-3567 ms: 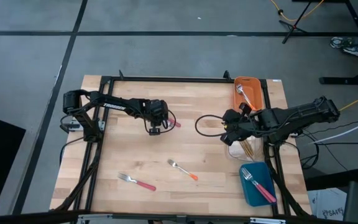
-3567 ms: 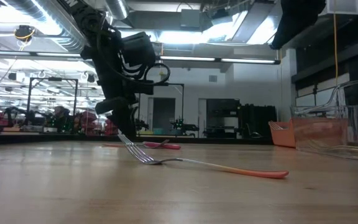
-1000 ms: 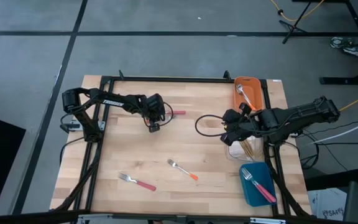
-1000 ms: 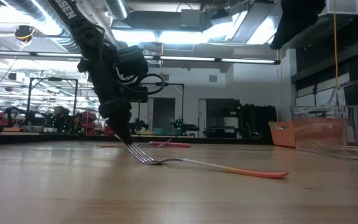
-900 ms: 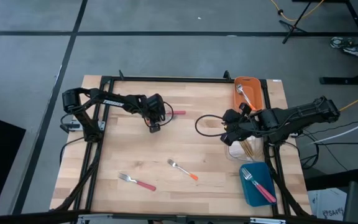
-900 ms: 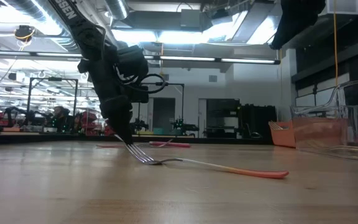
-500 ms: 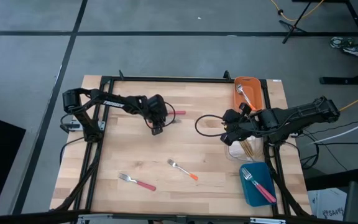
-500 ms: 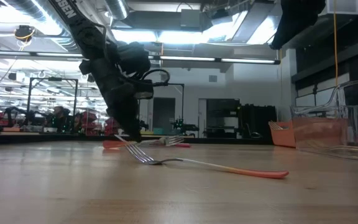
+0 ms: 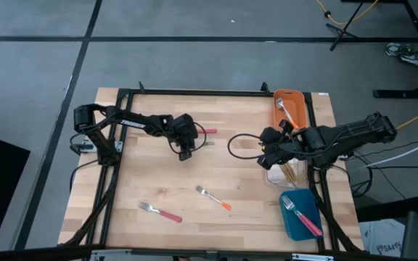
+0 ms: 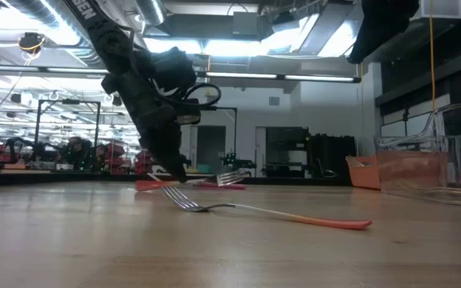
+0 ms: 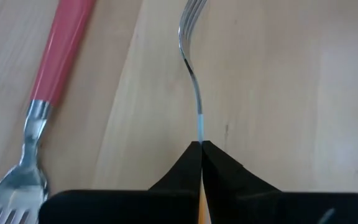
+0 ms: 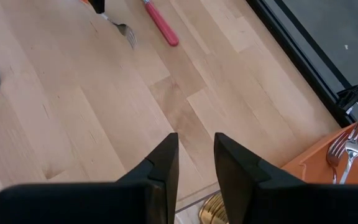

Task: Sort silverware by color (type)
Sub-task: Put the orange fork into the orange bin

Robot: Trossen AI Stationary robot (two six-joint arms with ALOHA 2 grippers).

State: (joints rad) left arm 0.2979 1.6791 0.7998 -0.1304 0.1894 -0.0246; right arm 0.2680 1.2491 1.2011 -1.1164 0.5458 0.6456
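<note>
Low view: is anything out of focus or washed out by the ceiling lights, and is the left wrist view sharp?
Low view: the ceiling lights blow out to white, leaving the left arm a dark silhouette; the near fork is fairly sharp, the clear bin soft. Left wrist view: the fork neck in the left gripper is sharp; the pink-handled fork blurs slightly.

The table [image 11: 278, 93] is seen as pale, matt planked wood. Glossy polished metal is shown by the fork [image 11: 194, 93], and a smooth pink-red plastic handle by the second fork [image 11: 48, 87].
</note>
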